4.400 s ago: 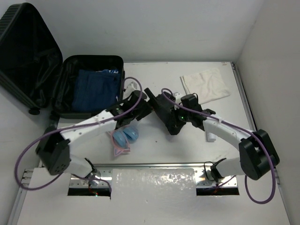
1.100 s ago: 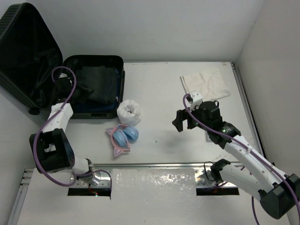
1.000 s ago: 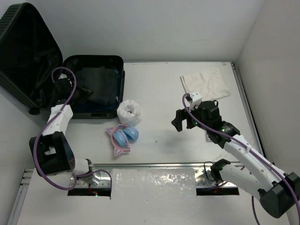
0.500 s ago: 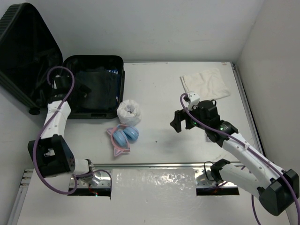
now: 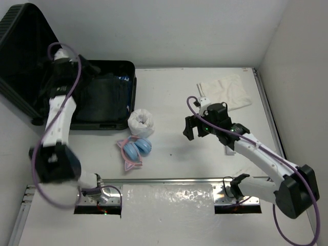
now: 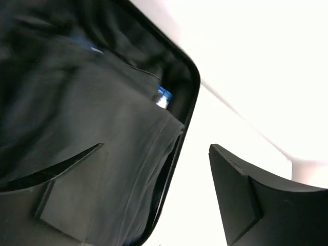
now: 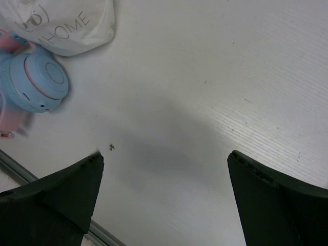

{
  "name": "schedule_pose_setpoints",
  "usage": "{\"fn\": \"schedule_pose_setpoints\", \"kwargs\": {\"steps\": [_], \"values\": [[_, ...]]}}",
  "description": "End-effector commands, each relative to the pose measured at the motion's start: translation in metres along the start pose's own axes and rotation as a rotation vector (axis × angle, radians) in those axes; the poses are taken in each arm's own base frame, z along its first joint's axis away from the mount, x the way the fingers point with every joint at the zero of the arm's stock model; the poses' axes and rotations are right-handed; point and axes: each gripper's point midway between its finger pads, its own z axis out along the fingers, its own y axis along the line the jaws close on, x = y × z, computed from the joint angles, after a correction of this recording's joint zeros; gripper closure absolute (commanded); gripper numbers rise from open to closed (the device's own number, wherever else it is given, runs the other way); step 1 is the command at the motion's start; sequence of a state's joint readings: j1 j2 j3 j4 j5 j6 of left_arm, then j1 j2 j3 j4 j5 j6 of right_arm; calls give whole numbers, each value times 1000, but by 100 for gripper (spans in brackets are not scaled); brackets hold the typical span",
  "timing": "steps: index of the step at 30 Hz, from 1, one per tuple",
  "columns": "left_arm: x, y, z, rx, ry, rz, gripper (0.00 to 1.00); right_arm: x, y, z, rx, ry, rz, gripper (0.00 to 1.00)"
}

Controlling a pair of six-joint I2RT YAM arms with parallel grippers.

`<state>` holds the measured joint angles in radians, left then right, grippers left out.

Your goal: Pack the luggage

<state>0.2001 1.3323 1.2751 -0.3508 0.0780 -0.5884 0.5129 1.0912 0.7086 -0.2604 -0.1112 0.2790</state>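
The luggage (image 5: 31,61) lies open at the far left, its lid leaning back and its base tray (image 5: 131,97) flat on the table. A folded black garment (image 5: 102,95) lies in the tray over blue clothing; in the left wrist view the garment (image 6: 102,102) fills the tray (image 6: 192,87). My left gripper (image 5: 77,69) hovers high over the tray's far-left corner. In its own view the left gripper (image 6: 157,146) is open and holds nothing. My right gripper (image 5: 192,128) hangs open above the bare table middle, and its wrist view shows the right gripper (image 7: 165,154) empty.
A white drawstring pouch (image 5: 141,122) stands just right of the tray and shows as the pouch (image 7: 66,23). Blue and pink headphones (image 5: 136,150) lie in front of it, also visible as headphones (image 7: 38,82). A folded white cloth (image 5: 225,92) lies at the back right.
My left gripper opened, let go of the black garment in the tray, and rose toward the lid. My right gripper opened and rose slightly.
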Motion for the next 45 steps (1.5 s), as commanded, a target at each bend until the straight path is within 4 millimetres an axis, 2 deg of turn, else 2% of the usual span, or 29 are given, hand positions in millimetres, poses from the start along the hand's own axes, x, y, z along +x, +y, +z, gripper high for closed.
{"fn": "schedule_pose_setpoints", "kwargs": {"steps": [1, 2, 3, 4, 5, 7, 8, 11, 15, 18, 21, 23, 25, 26, 28, 29, 30, 31, 32, 33, 34, 35, 36, 37, 38, 39, 42, 44, 45], "values": [[59, -16, 66, 77, 234, -2, 24, -43, 5, 7, -15, -90, -26, 1], [89, -4, 88, 24, 325, 1, 25, -43, 5, 10, -21, -83, -27, 1], [85, -13, 97, 33, 323, 22, 26, -41, 6, 16, -27, -70, -27, 1], [90, -8, 108, 6, 327, 28, 26, -43, 6, 19, -32, -69, -31, 1], [110, 6, 125, -40, 375, 24, 26, -42, 7, 21, -36, -64, -35, 1], [112, 13, 144, -74, 371, 16, 24, -38, 6, 29, -41, -41, -34, 1], [129, 31, 158, -134, 411, 17, 22, -36, 6, 31, -43, -32, -35, 1], [126, 43, 186, -189, 401, 59, 12, -30, 4, 37, -39, -12, -37, 1], [139, 49, 197, -190, 457, 94, 10, -25, -3, 42, -10, 11, -28, 1], [130, 48, 193, -201, 413, 121, 8, -27, -8, 46, 14, 31, -5, 1], [103, 37, 176, -224, 362, 145, 5, -35, -14, 48, 42, 30, -2, 1], [70, 21, 152, -240, 277, 170, 0, -36, -34, 50, 120, 60, -12, 1], [31, 13, 123, -280, 166, 178, 0, -53, -46, 53, 150, 60, -16, 1], [19, 10, 112, -295, 131, 173, 0, -43, -66, 59, 202, 117, 8, 1], [-11, 10, 81, -366, 51, 164, 0, -60, -92, 63, 280, 121, 6, 1], [-19, 9, 72, -387, 30, 139, 0, -42, -122, 72, 355, 207, 32, 1], [-27, 10, 62, -410, 8, 132, 0, -61, -136, 75, 387, 192, 31, 1], [-32, 7, 45, -415, 8, 125, 0, -62, -150, 80, 411, 219, 20, 1], [-34, 5, 36, -411, 4, 113, 0, -37, -171, 93, 452, 326, 35, 1], [-38, -8, 18, -357, 0, 105, 0, -58, -183, 100, 474, 304, 25, 1], [-26, -5, 14, -332, 32, 123, 0, -52, -196, 103, 493, 355, 20, 3], [-23, -11, 6, -285, 33, 130, 0, -50, -210, 120, 515, 387, 15, 4], [-30, -36, -17, -156, -7, 123, 0, -47, -220, 124, 545, 413, 8, 6], [-1, -24, -17, -139, 47, 139, 0, -42, -231, 127, 559, 439, 3, 8], [4, -29, -26, -87, 40, 173, 0, -36, -236, 130, 567, 472, 2, 12], [3, -37, -50, -28, 8, 179, 0, -32, -243, 137, 580, 490, 3, 12], [28, -19, -65, 0, 6, 205, 0, -18, -252, 143, 574, 511, 9, 20], [38, -18, -72, 31, 33, 229, 0, -10, -253, 145, 548, 532, 36, 33], [45, -15, -76, 41, 51, 242, 0, -6, -251, 147, 535, 537, 50, 49]]}}
